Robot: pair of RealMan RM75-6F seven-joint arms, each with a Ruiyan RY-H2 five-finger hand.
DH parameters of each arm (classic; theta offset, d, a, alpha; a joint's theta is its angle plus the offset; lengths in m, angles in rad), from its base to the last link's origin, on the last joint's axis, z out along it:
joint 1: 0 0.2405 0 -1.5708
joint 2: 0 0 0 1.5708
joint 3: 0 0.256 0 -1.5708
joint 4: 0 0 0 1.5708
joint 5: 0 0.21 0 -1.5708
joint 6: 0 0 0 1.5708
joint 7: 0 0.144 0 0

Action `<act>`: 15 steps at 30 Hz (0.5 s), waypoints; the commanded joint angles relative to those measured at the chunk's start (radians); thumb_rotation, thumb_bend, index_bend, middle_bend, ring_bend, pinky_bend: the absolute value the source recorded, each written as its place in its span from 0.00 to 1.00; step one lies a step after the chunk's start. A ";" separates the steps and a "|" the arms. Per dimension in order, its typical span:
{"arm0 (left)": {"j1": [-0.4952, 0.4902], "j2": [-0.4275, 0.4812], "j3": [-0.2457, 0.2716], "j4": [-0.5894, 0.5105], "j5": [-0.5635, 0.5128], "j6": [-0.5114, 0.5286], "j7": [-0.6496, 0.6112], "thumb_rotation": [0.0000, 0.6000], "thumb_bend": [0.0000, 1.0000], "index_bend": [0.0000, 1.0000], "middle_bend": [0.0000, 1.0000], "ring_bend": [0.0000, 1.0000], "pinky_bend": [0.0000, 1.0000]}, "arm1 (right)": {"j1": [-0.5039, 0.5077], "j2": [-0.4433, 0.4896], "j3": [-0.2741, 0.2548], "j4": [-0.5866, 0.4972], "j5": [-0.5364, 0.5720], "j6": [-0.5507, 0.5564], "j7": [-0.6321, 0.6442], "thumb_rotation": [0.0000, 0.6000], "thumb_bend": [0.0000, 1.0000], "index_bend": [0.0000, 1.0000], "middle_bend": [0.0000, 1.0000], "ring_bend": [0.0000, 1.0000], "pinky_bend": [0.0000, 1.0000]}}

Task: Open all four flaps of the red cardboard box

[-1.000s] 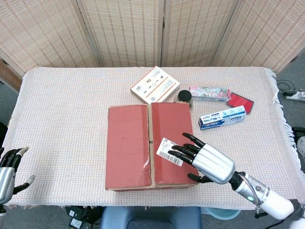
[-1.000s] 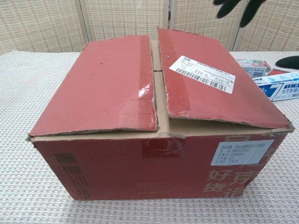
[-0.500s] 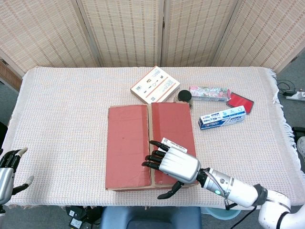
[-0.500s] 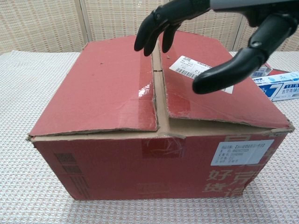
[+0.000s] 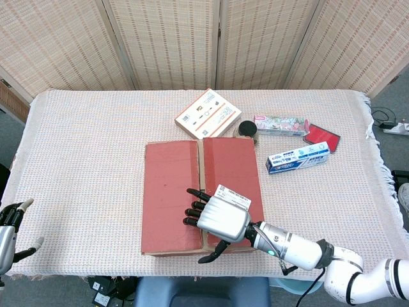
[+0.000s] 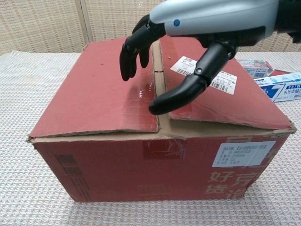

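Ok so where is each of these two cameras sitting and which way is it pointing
Head view: sits high, looking steeply down on the table and the top of the red cardboard box; shows the right hand with its forearm over the flaps, and the left hand at the lower left edge.
Chest view: sits lower, but above box height, looking down at a slant on the box's top and near side; shows only the right hand.
Shared: the box, the right hand over the seam between the flaps, and the blue toothpaste box beside it.
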 commanded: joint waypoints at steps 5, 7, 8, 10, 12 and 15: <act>-0.001 -0.002 -0.001 0.005 -0.004 -0.006 -0.005 1.00 0.25 0.15 0.21 0.17 0.00 | 0.001 -0.030 -0.022 0.017 0.043 0.017 -0.056 0.23 0.11 0.35 0.37 0.31 0.00; -0.002 -0.003 -0.002 0.008 -0.006 -0.009 -0.007 1.00 0.25 0.15 0.21 0.17 0.00 | -0.004 -0.034 -0.029 0.021 0.046 0.032 -0.059 0.23 0.11 0.38 0.40 0.33 0.00; -0.003 -0.004 -0.002 0.009 -0.006 -0.011 -0.008 1.00 0.25 0.15 0.22 0.17 0.00 | -0.005 -0.035 -0.031 0.023 0.047 0.038 -0.060 0.23 0.11 0.40 0.41 0.34 0.00; -0.006 -0.006 -0.003 0.012 -0.006 -0.014 -0.010 1.00 0.25 0.15 0.22 0.17 0.00 | -0.010 -0.033 -0.036 0.025 0.046 0.052 -0.063 0.22 0.11 0.43 0.44 0.36 0.00; -0.008 -0.008 -0.004 0.014 -0.006 -0.018 -0.011 1.00 0.25 0.15 0.22 0.17 0.00 | -0.017 -0.032 -0.038 0.026 0.043 0.071 -0.062 0.22 0.11 0.46 0.46 0.38 0.00; -0.011 -0.010 -0.005 0.017 -0.007 -0.020 -0.012 1.00 0.25 0.15 0.22 0.17 0.00 | -0.026 -0.025 -0.041 0.024 0.034 0.097 -0.050 0.23 0.11 0.49 0.49 0.42 0.00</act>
